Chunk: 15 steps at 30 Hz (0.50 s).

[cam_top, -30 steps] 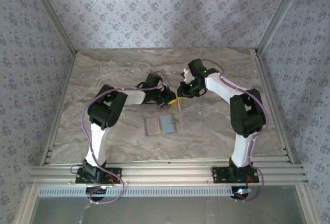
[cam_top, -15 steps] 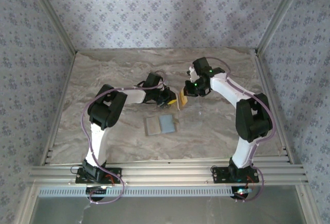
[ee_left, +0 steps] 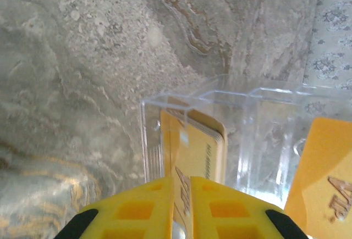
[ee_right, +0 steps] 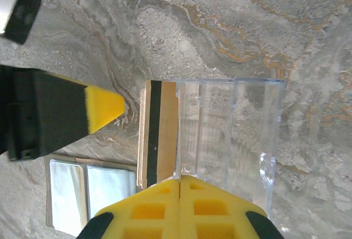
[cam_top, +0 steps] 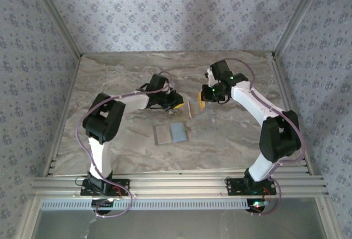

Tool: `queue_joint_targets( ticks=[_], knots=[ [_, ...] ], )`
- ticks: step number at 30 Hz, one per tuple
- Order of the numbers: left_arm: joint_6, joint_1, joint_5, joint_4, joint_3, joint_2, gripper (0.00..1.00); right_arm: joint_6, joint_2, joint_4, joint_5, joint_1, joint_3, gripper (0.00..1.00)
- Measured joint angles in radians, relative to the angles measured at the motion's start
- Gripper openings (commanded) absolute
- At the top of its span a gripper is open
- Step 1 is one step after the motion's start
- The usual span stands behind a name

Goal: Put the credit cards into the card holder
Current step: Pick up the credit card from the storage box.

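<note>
The right gripper [cam_top: 204, 98] carries one credit card [cam_top: 201, 104] just beside a clear tray [cam_top: 190, 108] that stands near the middle of the bench [cam_top: 110, 85]. In the right wrist view its jaws are pressed together with no gap showing, so I judge them clamped on that card's edge. In the left wrist view the same card [ee_left: 324, 167] hangs tilted past the tray's far wall.

The left gripper [cam_top: 177, 104] sits on the tray's other side. Its jaws are narrowed to a slit but empty, clear to the left of a standing card [ee_left: 195, 151], the front one of a small stack in the tray's end compartment.

The card holder [cam_top: 170, 133] lies open and flat toward the near edge of the bench, apart from the tray, its long axis running left to right. From the right jaws it lies nearward and to the left, in the lower left corner of the right wrist view [ee_right: 88, 192].

The left jaws are nearer to it, but the right arm has the free card. That card would have to tip from upright to nearly flat to slide into a pocket.
</note>
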Motion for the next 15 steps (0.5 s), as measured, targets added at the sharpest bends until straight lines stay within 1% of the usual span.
queue_joint_targets(
  ticks=[8,12,15],
  knots=[
    [0.075,0.006,-0.095,-0.088,-0.145,-0.247,0.28,0.008,-0.177,0.053,0.024,0.004,-0.120,0.00],
    [0.113,0.011,-0.175,-0.151,-0.256,-0.404,0.40,0.015,-0.261,0.093,0.024,0.025,-0.204,0.00],
    [0.138,0.018,-0.235,-0.200,-0.338,-0.517,0.48,0.021,-0.296,0.126,0.013,0.048,-0.248,0.00]
  ],
)
